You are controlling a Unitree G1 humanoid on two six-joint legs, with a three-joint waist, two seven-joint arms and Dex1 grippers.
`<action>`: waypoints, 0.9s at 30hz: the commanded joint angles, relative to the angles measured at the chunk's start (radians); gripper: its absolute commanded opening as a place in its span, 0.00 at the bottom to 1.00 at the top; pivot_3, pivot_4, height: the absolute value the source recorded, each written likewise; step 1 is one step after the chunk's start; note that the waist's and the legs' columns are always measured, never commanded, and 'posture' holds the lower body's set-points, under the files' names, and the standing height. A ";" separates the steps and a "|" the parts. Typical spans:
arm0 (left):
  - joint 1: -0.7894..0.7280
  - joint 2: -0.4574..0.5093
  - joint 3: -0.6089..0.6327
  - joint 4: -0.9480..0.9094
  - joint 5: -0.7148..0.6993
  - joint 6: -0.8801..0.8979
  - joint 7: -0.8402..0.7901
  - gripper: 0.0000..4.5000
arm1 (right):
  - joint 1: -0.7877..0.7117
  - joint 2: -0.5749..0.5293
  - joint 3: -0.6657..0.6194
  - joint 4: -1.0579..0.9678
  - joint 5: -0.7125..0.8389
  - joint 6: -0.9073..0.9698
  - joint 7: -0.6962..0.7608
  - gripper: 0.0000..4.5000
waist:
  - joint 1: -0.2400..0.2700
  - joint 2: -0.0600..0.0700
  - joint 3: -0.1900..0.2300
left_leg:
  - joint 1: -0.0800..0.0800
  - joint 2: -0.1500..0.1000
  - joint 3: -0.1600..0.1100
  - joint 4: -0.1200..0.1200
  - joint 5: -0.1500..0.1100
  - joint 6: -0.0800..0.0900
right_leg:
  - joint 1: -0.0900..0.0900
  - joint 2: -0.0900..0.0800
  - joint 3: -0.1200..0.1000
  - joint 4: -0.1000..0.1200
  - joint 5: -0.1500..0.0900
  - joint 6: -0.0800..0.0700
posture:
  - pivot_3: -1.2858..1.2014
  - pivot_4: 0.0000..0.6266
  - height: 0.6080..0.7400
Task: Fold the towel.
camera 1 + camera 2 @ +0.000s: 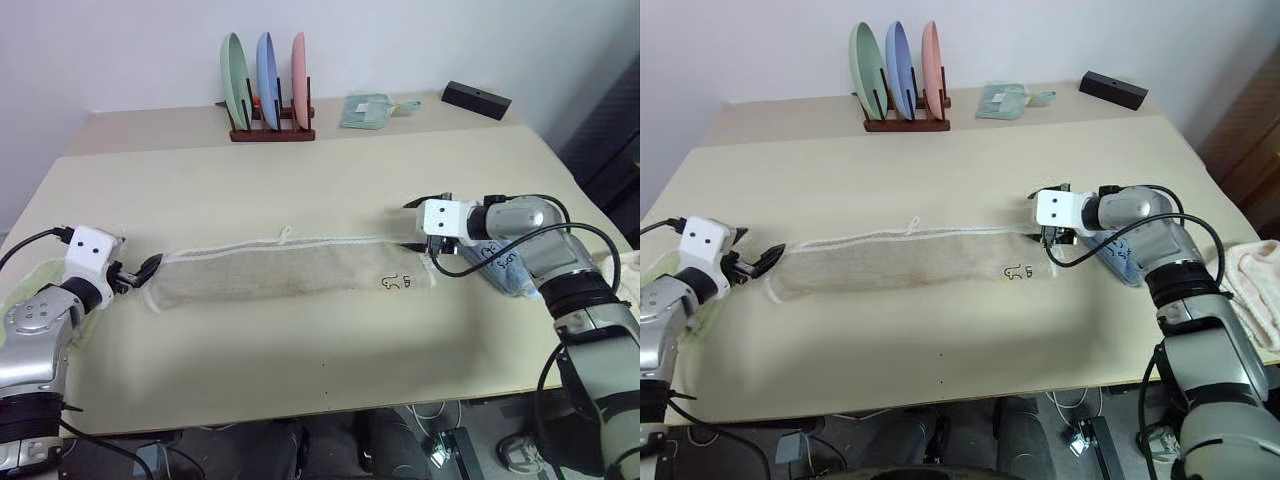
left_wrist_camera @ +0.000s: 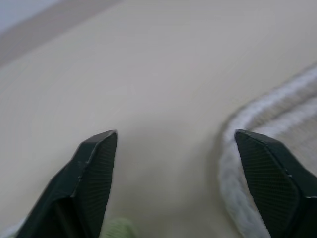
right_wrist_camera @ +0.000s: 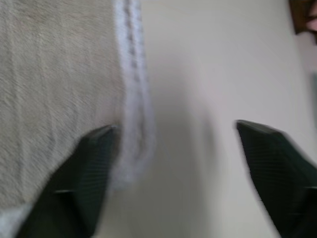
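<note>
The towel [image 1: 290, 270], beige with white stitched edging, lies flat as one long strip across the middle of the table [image 1: 300, 180]. A small dark mark [image 1: 396, 282] sits near its right end, and a small loop [image 1: 285, 235] sticks out of its far edge. My left gripper [image 1: 145, 270] is open at the strip's left end, the towel's white edge [image 2: 277, 114] lying beside one finger. My right gripper [image 1: 410, 225] is open at the right end's far corner, the towel edge [image 3: 131, 99] just inside one finger. Neither holds anything.
A wooden rack with three upright plates [image 1: 268, 95] stands at the back. Next to it lie a pale green folded cloth [image 1: 367, 110] and a black box [image 1: 476, 100]. A light blue towel [image 1: 505, 270] lies under my right forearm and a cream cloth [image 1: 1255, 285] at the right edge.
</note>
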 commanded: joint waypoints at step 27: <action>0.057 -0.117 -0.362 -0.581 -0.229 0.165 -0.292 0.80 | 0.638 0.567 -0.846 -1.017 1.224 1.757 -0.928 1.00 | 0.000 0.000 -0.001 | 0.002 0.001 0.001 0.000 -0.003 0.004 | 0.001 0.001 0.003 0.002 0.000 0.000 | 0.52 0.24 1.00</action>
